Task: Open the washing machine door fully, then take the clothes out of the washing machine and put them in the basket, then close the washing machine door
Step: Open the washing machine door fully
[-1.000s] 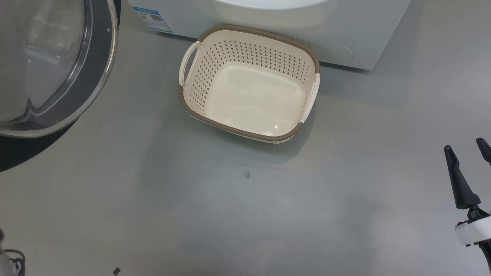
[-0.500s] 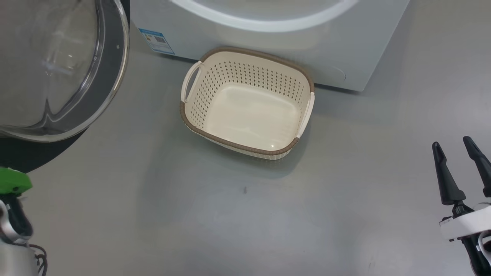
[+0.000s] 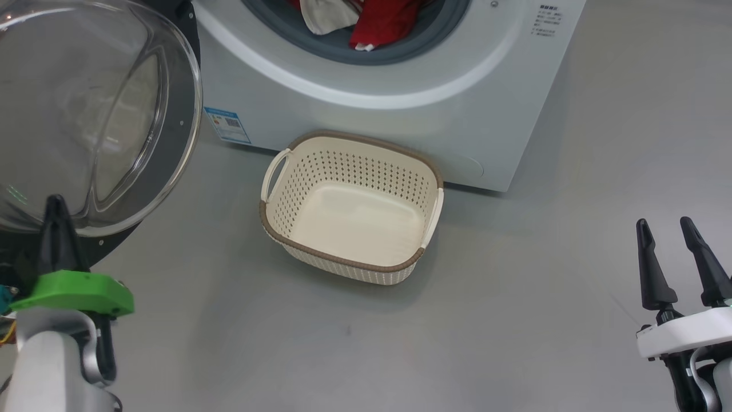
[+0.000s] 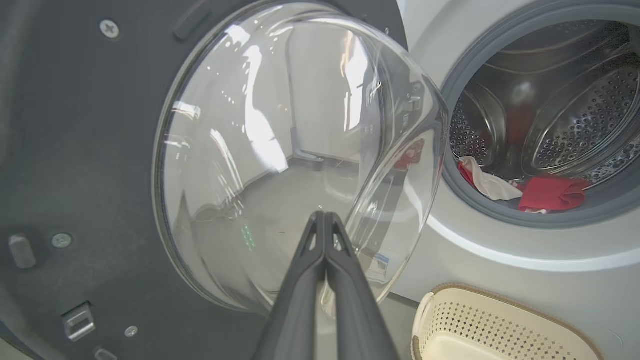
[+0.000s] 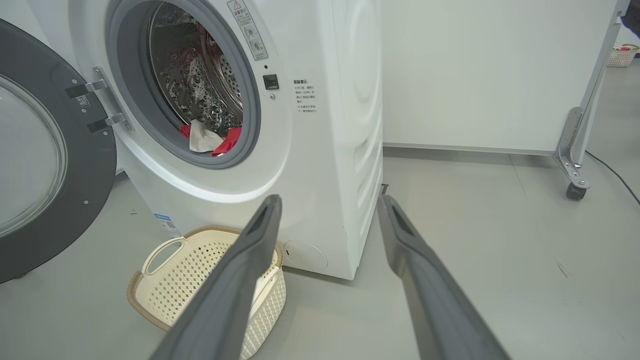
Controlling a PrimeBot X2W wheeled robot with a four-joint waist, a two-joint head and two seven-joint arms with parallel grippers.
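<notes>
The head camera has tilted up, revealing red-and-white clothes (image 3: pixel 383 23) inside the white front-loading washing machine (image 3: pixel 400 114), ahead of the spread, empty right gripper (image 3: pixel 663 223); the clenched left gripper (image 4: pixel 324 216) faces the open black-rimmed glass door (image 4: pixel 260 150), the empty cream perforated basket (image 3: pixel 343 266) between them, ready for unloading.

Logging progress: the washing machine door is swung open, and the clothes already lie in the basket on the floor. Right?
No. The washing machine door is swung open, but the basket on the floor is empty; the clothes lie in the washing machine, at its opening, as the head view shows.
</notes>
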